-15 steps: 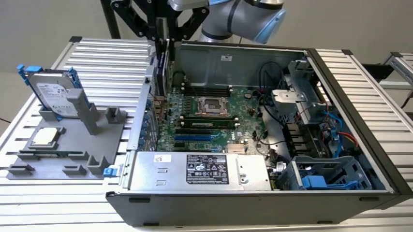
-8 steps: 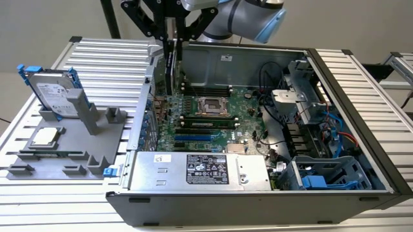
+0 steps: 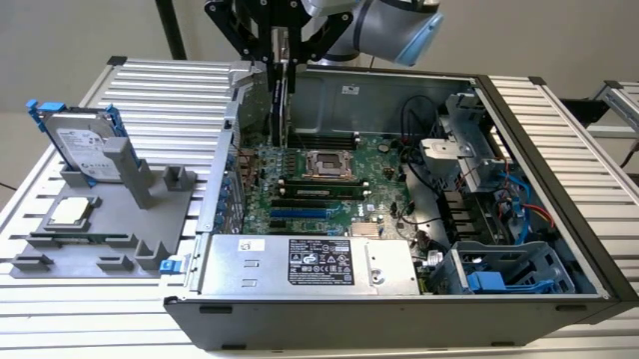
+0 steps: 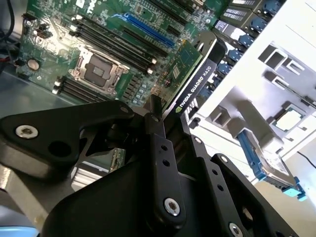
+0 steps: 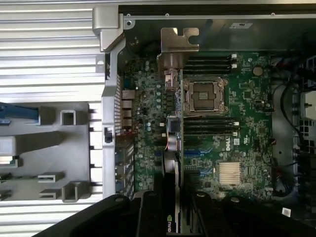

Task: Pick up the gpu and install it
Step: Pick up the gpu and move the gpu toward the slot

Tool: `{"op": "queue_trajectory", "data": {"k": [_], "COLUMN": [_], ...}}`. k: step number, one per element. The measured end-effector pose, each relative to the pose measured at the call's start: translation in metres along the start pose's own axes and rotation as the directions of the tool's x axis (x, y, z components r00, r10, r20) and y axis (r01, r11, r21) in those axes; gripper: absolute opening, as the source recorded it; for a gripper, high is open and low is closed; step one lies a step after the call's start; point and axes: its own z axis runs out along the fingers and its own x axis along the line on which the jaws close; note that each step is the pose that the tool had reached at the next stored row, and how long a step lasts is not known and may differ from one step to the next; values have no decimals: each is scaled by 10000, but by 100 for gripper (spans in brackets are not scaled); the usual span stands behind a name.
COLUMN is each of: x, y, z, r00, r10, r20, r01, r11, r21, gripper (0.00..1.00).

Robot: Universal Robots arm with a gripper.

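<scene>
My gripper (image 3: 277,54) is shut on the gpu (image 3: 280,93) and holds it on edge, hanging down into the open computer case (image 3: 559,194) over the far left part of the green motherboard (image 3: 384,168). The second wrist view shows the gpu (image 4: 195,81) with its green board and black cooler face clamped between the black fingers (image 4: 157,136). From the first wrist view the gpu (image 5: 174,143) is edge-on, its silver bracket (image 5: 177,44) at the far end by the case's rear wall, with the gripper (image 5: 170,200) behind it. Whether the card touches a slot I cannot tell.
A grey fixture (image 3: 100,247) beside the case holds a silver hard drive with blue rails (image 3: 85,142) and a square processor chip (image 3: 72,212). Inside the case are the empty processor socket (image 3: 327,164), a power supply (image 3: 310,263), drive cages (image 3: 499,277) and loose cables (image 3: 420,127).
</scene>
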Motion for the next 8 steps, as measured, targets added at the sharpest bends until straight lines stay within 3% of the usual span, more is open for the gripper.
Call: {"op": "queue_trajectory", "data": {"k": [8], "x": [-142], "y": [19], "z": [4], "r00": [10000], "r10": [0], "r20": [0], "r01": [0], "r11": [10000], "r21": [-1], "gripper": [0]}}
